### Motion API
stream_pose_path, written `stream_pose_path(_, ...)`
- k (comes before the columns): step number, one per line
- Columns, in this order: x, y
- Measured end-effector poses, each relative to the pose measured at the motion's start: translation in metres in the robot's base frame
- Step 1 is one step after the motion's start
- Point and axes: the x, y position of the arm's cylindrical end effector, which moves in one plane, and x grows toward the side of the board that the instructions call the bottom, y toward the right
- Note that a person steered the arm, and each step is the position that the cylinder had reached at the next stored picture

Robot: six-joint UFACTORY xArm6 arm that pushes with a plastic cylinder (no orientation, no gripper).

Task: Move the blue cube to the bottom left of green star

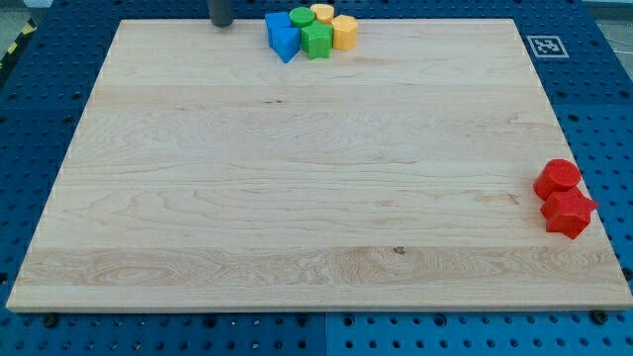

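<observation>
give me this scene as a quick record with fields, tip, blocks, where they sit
tip: my tip at the view's top edge of the board, left of the cluster, apart from it
cluster: top centre, packed together
blue blocks: blue blocks, cluster's left, shapes unclear
green blocks: green blocks, middle of the cluster
yellow blocks: yellow blocks, cluster's right
red blocks: red blocks, two touching at the right edge
board: wooden board

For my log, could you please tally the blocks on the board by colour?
Blue: 2
Green: 2
Yellow: 2
Red: 2
Total: 8
My tip sits left of the blue pair.
</observation>
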Motion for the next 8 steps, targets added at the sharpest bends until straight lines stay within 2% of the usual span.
stream_pose_path(4,0.007,0.063)
stream_pose_path(8,0.047,0.072)
